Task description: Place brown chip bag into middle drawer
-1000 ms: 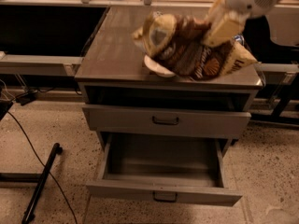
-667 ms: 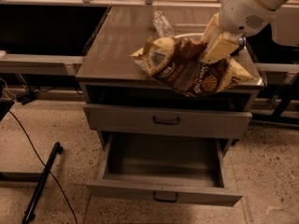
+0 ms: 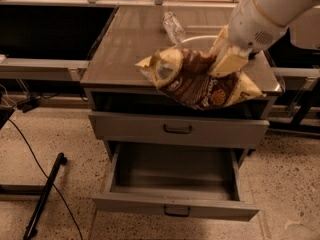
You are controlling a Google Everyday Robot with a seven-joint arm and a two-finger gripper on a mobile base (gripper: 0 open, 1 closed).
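The brown chip bag [image 3: 195, 81] hangs in the air in front of the cabinet's top edge, dark brown with tan-yellow ends. My gripper [image 3: 226, 63] comes in from the upper right on a white arm and is shut on the bag's upper right part. The middle drawer [image 3: 175, 184] is the lowest one, pulled open below the bag; its grey inside is bare and its front carries a small dark handle [image 3: 177, 211].
A shut drawer with a handle [image 3: 177, 129] sits one level higher. On the cabinet top [image 3: 130, 49] lie a clear plastic bottle [image 3: 173, 27] and a white bowl [image 3: 200, 40] behind the bag. A black stand leg and cable [image 3: 42, 194] lie on the floor at left.
The gripper has lowered the chip bag a little, near the cabinet top's front edge.
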